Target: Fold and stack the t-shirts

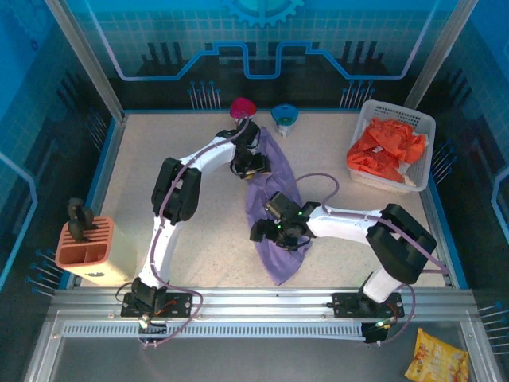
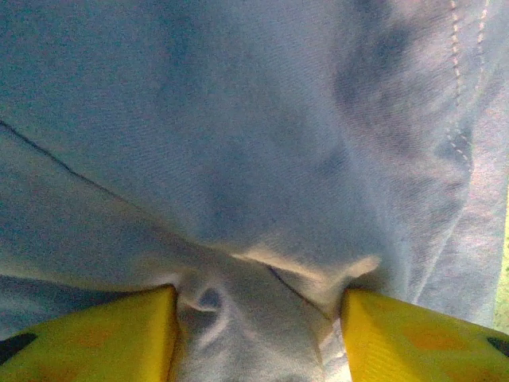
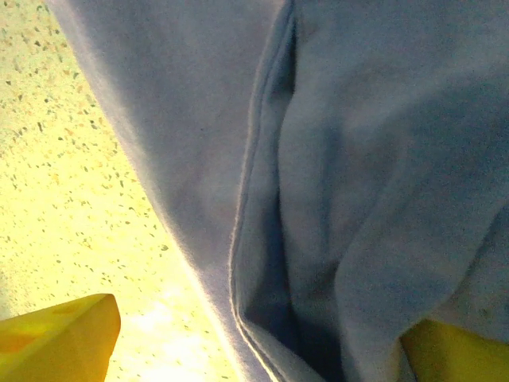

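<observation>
Lavender t-shirt [image 1: 282, 259] between the part-open fingers of the left gripper [image 2: 258, 306], its edge lying within the widely spread right gripper [image 3: 258, 326]

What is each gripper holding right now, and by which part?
Left gripper holds nothing, part open around a bunched fold of the lavender t-shirt near its far end. Right gripper is open astride its edge, holding nothing.

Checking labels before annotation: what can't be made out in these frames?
- Number of orange-red t-shirts: top view, heaped; basket wall hides lower ones.
- Lavender t-shirt sleeves, collar: top view, bunched into a strip, its own folds hide them.
- Snack bag print: top view, too small.
</observation>
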